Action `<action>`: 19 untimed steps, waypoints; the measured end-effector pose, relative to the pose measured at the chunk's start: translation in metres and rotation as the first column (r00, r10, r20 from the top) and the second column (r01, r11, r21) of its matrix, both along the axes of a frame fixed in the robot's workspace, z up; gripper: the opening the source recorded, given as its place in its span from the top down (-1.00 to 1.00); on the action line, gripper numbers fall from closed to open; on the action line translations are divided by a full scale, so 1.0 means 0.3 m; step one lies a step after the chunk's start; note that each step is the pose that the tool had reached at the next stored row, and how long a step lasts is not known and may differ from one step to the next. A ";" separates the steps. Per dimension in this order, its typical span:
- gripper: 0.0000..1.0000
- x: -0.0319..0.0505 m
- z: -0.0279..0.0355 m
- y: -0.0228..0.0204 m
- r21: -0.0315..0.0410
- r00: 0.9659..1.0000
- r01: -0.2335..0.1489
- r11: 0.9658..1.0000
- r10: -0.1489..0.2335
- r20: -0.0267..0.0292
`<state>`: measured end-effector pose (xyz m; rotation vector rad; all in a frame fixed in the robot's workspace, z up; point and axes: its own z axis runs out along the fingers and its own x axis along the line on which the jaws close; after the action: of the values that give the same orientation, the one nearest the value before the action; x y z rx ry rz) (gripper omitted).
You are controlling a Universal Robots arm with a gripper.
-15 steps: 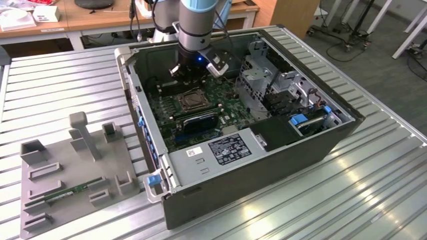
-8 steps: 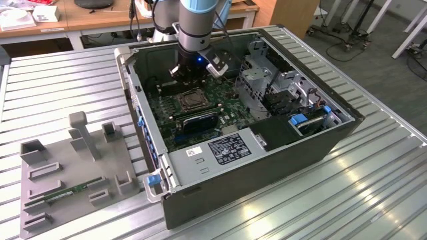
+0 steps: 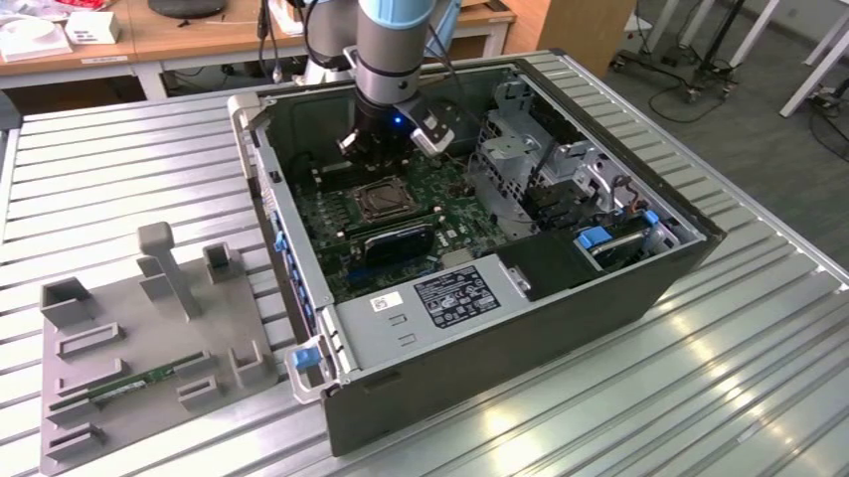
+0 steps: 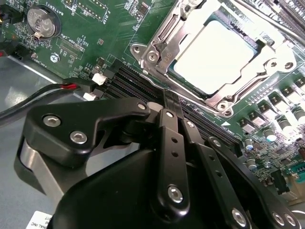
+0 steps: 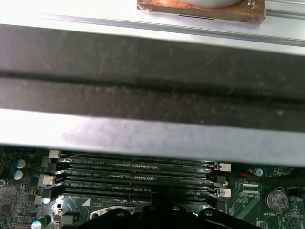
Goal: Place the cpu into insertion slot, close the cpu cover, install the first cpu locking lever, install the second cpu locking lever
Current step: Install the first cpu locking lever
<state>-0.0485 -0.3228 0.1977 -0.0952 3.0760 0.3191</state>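
- Labels first: a black printed label (image 3: 455, 295) and a small white sticker (image 3: 388, 301) sit on the silver box at the near end of the computer case (image 3: 558, 328); I'm not reading either out.
- White lettering runs across the green circuit board (image 4: 114, 24) in the second wrist view, beside a round coin battery (image 4: 42, 21).
- A corner of a white sticker (image 4: 40, 219) with print shows on the case's grey metal beside the tool.
- Gripper (image 4: 169, 98) looks clenched on nothing, its two black fingers (image 4: 167, 143) lying side by side with no gap.
- In the exterior view the gripper (image 3: 385, 157) hangs inside the case, just on the far side of the insertion slot (image 3: 378, 202).
- The cpu (image 4: 214, 57) is seated in that slot: flat, square, with a pale, washed-out metal face.
- The cpu cover (image 4: 159, 50) lies down around it, a shiny silver frame with the chip showing through its cut-out.
- I can't tell how the locking levers stand.
- Long black memory slots (image 5: 138, 176) run between tool and socket.
- On the exterior view's left, a grey fixture tray (image 3: 133, 328) rests on the slatted table (image 3: 663, 397).
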 end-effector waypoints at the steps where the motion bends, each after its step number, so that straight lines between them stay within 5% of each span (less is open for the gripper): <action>1: 0.79 0.001 -0.001 -0.001 0.000 1.000 0.000 1.000 0.000 0.000; 19: 0.79 0.005 -0.006 -0.003 -0.003 1.000 0.000 1.000 0.000 0.000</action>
<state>-0.0472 -0.3238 0.1958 -0.0953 3.0765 0.3148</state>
